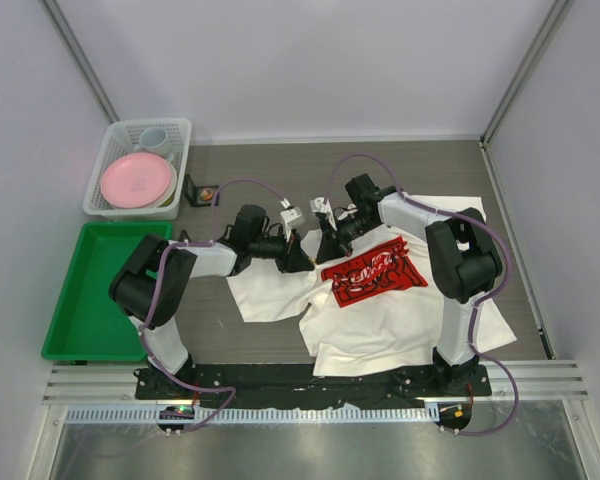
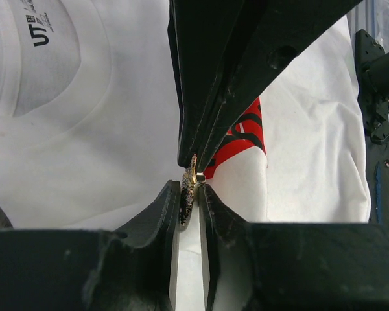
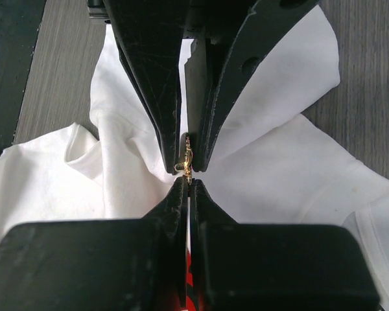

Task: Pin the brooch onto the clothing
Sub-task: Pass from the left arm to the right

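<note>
From above, you have the white T-shirt point(image 1: 400, 320) lying rumpled on the tabletop point(image 1: 270, 180), its red Coca-Cola print point(image 1: 375, 272) facing up. Your left hand point(image 1: 305, 258) and right hand point(image 1: 325, 245) meet tip to tip over the shirt, just left of the print; the brooch is too small to make out here. In your left wrist view, the left hand's fingers point(image 2: 165, 201) stand narrowly apart, gripping the small gold brooch point(image 2: 188, 188) edge-on between them, above the white cloth and beside the print's edge. The right hand comes in from above with its tips at the brooch's upper end. In your right wrist view, the right hand's fingers point(image 3: 175, 194) are closed tight together, their tips touching the brooch's end; you cannot tell whether they pinch it.
</note>
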Motion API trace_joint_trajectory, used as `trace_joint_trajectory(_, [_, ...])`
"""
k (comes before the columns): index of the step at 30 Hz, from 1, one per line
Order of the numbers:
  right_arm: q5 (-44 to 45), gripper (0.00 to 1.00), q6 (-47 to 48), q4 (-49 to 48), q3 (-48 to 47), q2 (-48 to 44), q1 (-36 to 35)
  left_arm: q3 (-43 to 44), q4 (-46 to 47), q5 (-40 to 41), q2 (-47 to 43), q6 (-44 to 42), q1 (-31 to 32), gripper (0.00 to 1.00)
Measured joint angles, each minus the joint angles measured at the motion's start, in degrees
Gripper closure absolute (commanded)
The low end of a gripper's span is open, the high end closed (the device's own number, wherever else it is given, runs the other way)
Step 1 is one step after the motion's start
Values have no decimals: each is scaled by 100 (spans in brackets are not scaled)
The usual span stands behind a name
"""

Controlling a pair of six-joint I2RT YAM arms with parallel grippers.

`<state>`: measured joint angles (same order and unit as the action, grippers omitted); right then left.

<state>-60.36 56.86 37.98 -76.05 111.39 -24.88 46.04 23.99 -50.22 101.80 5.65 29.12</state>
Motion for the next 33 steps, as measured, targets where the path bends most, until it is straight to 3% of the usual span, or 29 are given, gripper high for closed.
trace_joint_trajectory(13, [-2, 99, -306, -295, 76, 0, 0, -44, 4, 72, -2, 160, -68, 74])
trace_joint_trajectory(25, [-2, 99, -356, -332, 76, 0, 0, -90, 122, 44, -2, 192, -140, 55])
trace_joint_trajectory(33, [-2, 99, -455, -378, 79, 0, 0, -173, 343, 15, -2, 280, -138, 54])
